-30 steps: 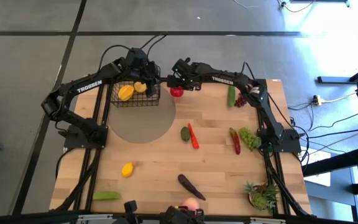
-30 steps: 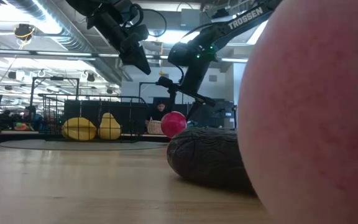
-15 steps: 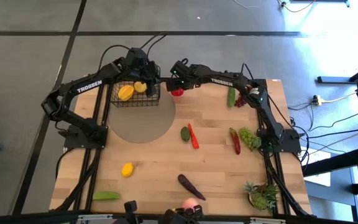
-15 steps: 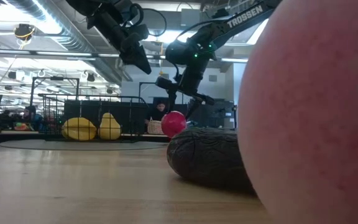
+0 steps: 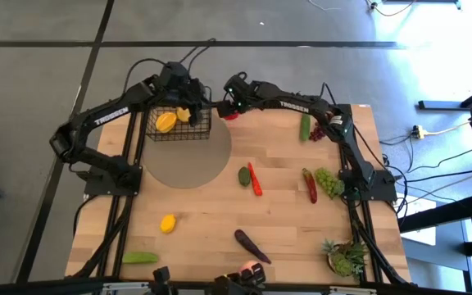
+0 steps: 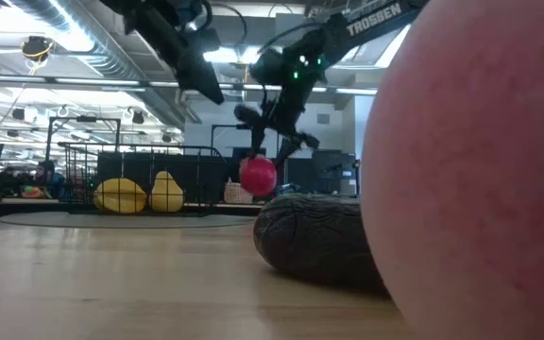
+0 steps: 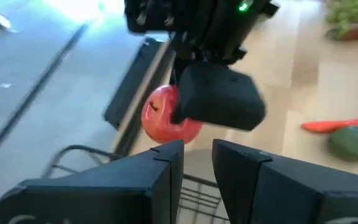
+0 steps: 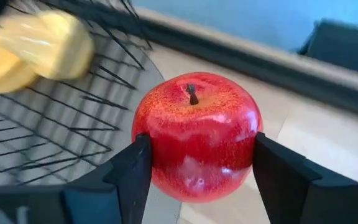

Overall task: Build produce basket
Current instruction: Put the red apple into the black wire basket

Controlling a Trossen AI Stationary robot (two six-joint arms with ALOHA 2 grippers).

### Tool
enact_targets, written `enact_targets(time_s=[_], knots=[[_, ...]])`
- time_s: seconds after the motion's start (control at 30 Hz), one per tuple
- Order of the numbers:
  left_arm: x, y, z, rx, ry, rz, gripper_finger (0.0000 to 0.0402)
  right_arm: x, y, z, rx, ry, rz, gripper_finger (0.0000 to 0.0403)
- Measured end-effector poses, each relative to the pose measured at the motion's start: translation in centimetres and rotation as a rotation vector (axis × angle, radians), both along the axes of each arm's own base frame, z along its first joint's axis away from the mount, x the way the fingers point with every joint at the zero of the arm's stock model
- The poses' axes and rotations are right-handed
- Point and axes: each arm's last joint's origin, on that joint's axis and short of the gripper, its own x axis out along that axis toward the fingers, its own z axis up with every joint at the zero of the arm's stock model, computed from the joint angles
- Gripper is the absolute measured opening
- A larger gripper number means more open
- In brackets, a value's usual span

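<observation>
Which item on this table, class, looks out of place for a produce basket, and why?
The spiky potted plant at the table's near right corner: it is neither fruit nor vegetable. Otherwise nothing stands out; the right claw grips the red apple beside the basket.

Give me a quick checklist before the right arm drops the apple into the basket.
1. Apple clamped between the right gripper's fingers: ok.
2. Apple lifted off the table, seen in the low view: ok.
3. Apple above the basket opening: not ok, it hangs beside the rim.
4. Room in the basket beside the two yellow fruits: ok.
5. Left gripper clear of the drop path: not ok, it hovers at the basket's edge.
</observation>
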Motion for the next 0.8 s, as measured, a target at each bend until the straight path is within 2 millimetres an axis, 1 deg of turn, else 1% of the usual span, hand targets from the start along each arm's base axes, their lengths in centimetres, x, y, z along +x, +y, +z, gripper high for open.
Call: enact_targets(time_s=[0.2,0.3,0.4,0.5,0.57,0.63,0.8], knots=[[-2.1,-1.6,2.0,0.042,-0.003,0.087,0.0075,0.0,0.0,4.7,-0.126,-0.011,0.028,0.0229],[-3.2,-2.4,2.9,0.06,0.004,0.139,0.0075,0.4,0.2,7.4,-0.198,-0.081,0.065,0.0226],[-4.6,-3.4,3.8,0.088,0.01,0.187,0.0075,1.0,0.9,9.9,-0.285,-0.162,0.115,0.0221],[-5.7,-4.2,4.4,0.102,0.013,0.232,0.0075,1.7,1.6,11.6,-0.375,-0.237,0.168,0.022],[-6.4,-4.7,4.7,0.102,0.008,0.267,0.0075,2.1,1.9,12.0,-0.397,-0.281,0.196,0.022],[-7.0,-5.1,5.1,0.107,0.0,0.298,0.0075,2.4,2.1,11.9,-0.384,-0.317,0.239,0.0219],[-8.8,-6.5,6.1,0.139,-0.029,0.351,0.0075,3.3,2.1,10.3,-0.39,-0.364,0.317,0.0218]])
